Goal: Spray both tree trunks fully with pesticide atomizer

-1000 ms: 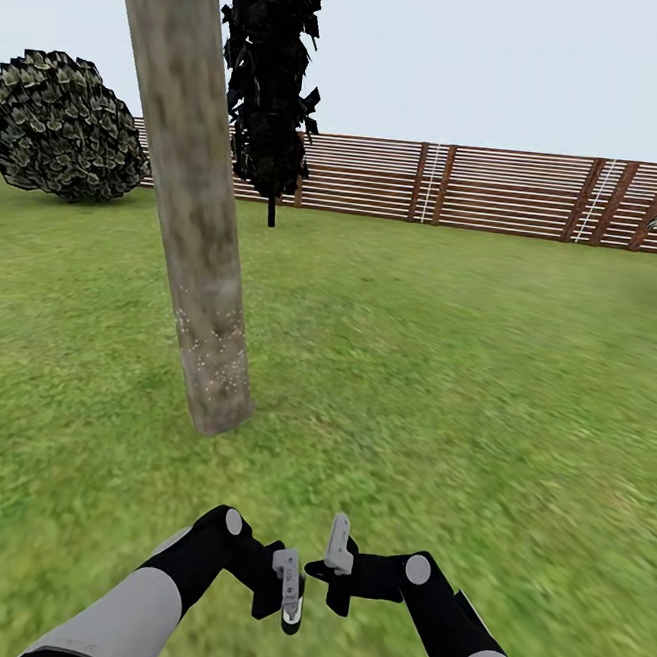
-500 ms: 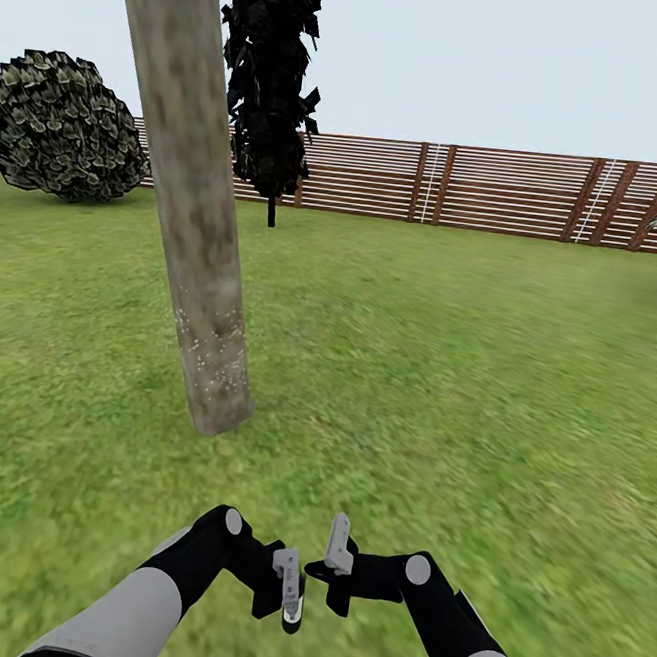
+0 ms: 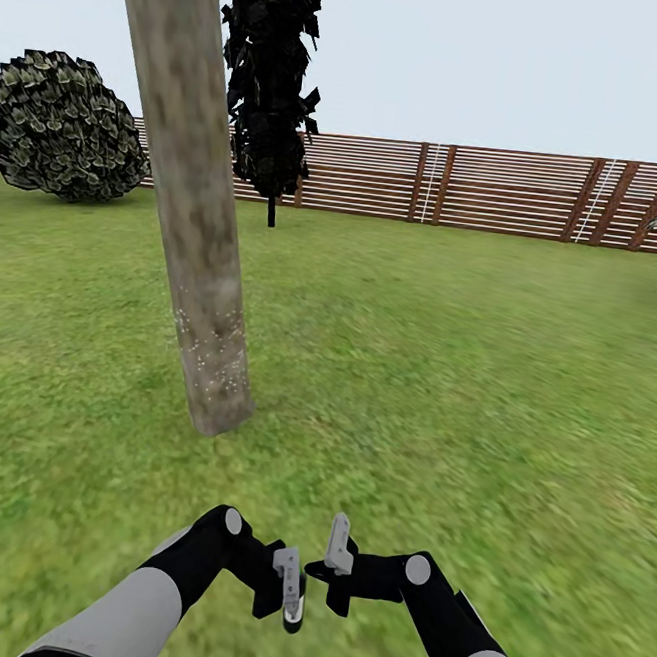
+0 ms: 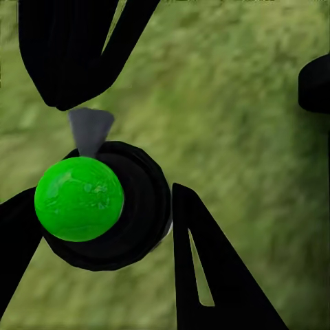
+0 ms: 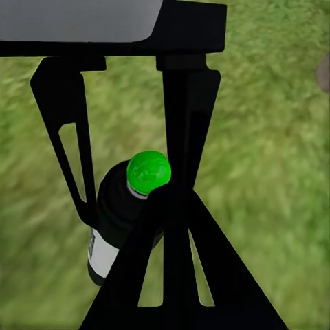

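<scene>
The black, green-capped pesticide atomizer bottle [image 4: 103, 205] is pinched upright between the left gripper's [image 3: 290, 591] fingers, nozzle forward. The right gripper [image 3: 339, 556] is seen beside it; its spread cannot be told. The thick, mottled grey-brown tree trunk [image 3: 193, 225] stands at eleven o'clock, nearer the bent left arm.

Tree trunk [image 3: 194, 215] ahead-left, fence [image 3: 463, 186] seemingly far behind.

even, bright, shadowless light; grass [image 3: 442, 400] texture smeared and blurry.
</scene>
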